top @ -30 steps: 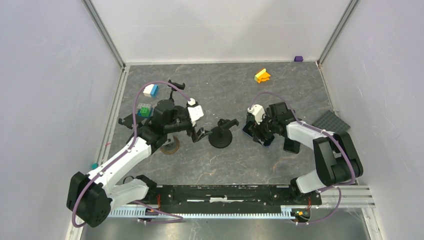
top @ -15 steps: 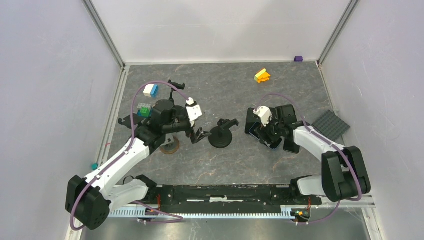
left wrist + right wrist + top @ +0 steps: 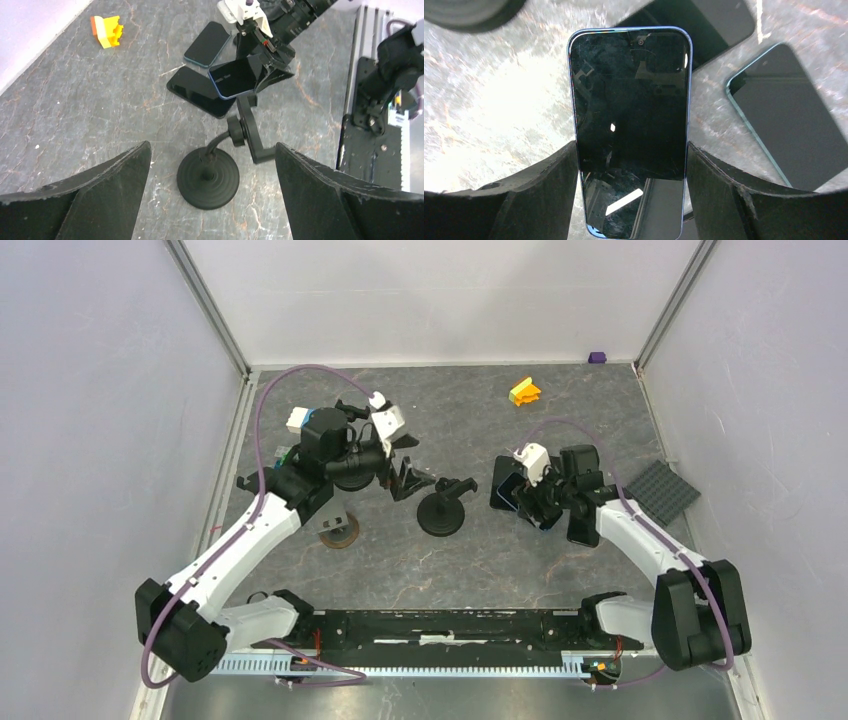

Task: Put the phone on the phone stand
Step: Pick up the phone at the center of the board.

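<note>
- The phone [image 3: 630, 100] has a blue frame and a dark glass face that shows only reflections. No brand mark or writing on it can be read.
- The right jaws pinch the phone by its two long edges, one jaw on each side of its lower half. The upper half projects past the jaw tips.
- The phone is held tilted above the bench [image 3: 470, 570], just to the right of the phone stand [image 3: 207, 175] in the top view.
- In the left wrist view, one edge of the phone overlaps the tip of the stand's jointed arm. Whether they touch cannot be told.
- The phone stand rests on its round base near the bench centre, with a bent neck rising to the arm.
- The left jaws are spread wide, above and to the left of the stand. The stand's base shows between the jaw tips in the left wrist view.
- Two other phones lie flat on the bench near the right jaws, just beside each other: a teal-edged phone [image 3: 207, 44] and a black phone [image 3: 200, 92].
- Well apart from the stand lie a yellow-and-orange block [image 3: 523, 391], a purple block [image 3: 597, 357] and a grey baseplate [image 3: 660, 490].
</note>
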Tool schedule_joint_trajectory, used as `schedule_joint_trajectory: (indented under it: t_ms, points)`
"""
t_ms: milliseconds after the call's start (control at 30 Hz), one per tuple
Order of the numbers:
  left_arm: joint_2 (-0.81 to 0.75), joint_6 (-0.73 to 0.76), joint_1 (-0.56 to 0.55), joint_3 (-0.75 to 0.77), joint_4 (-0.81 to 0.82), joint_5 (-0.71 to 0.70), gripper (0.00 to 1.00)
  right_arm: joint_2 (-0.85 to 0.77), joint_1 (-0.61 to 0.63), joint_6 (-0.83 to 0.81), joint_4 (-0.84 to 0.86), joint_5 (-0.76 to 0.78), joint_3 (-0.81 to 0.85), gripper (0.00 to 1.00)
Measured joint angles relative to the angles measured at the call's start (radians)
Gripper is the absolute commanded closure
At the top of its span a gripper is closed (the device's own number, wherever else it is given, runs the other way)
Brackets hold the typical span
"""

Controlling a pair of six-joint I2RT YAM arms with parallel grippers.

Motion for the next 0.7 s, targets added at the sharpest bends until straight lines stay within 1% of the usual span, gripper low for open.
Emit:
schedule_joint_trajectory:
  t_ms: [167, 367, 567, 700]
  points:
    - [0.067, -0.116, -0.001, 0.101, 0.001, -0.003, 0.09, -0.05, -0.001, 0.026, -0.007, -0.017, 0.065, 0.61]
    - [0.178, -0.299, -0.005, 0.159, 0.063, -0.003, 0.11, -0.109, -0.001, 0.05, -0.011, -0.027, 0.155, 0.61]
    - [0.312, -0.426, -0.036, 0.255, 0.077, -0.007, 0.12, -0.14, -0.001, 0.059, -0.01, -0.034, 0.245, 0.61]
    - [0.395, -0.506, -0.064, 0.353, 0.082, -0.013, 0.18, -0.151, 0.0, 0.06, -0.01, -0.035, 0.276, 0.61]
